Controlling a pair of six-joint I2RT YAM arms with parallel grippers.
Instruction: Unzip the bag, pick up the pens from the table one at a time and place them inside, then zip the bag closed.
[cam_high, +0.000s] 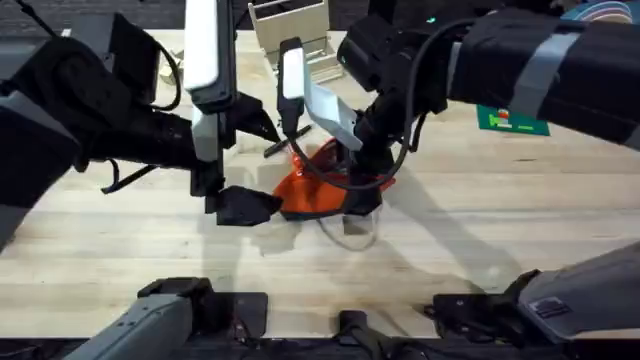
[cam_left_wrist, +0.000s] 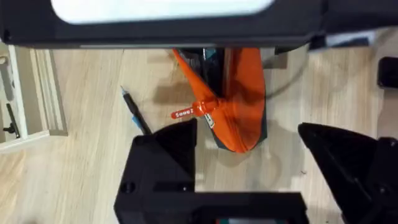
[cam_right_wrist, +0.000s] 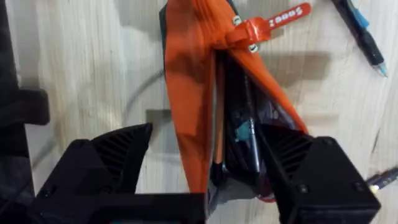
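The surface (cam_high: 520, 230) is a light wooden butcher-block top.

The bag (cam_high: 315, 185) lies near the middle of the surface, between the two arms. It is an orange fabric pouch with a dark underside. Its zipper is partly open along the top, and the right wrist view shows dark contents inside the opening. An orange pull tab (cam_right_wrist: 273, 22) with white lettering hangs from the zipper slider, beside the closed part of the zipper.

The left hand (cam_high: 245, 205) hovers above the left end of the bag. Its fingers are spread apart, released, above the bag; they do not touch the fabric.

The right hand (cam_right_wrist: 205, 168) comes down at the right end of the bag. Its fingers (cam_right_wrist: 106, 162) stand apart on either side of the open end; one finger lies against the orange fabric, and a firm grasp cannot be confirmed.

A black pen (cam_left_wrist: 135, 112) lies on the surface just beyond the bag, on its far left side, apart from both hands.

A light wooden organizer (cam_high: 295, 30) stands at the far edge, well behind the bag. A green card (cam_high: 512, 122) lies at the far right.
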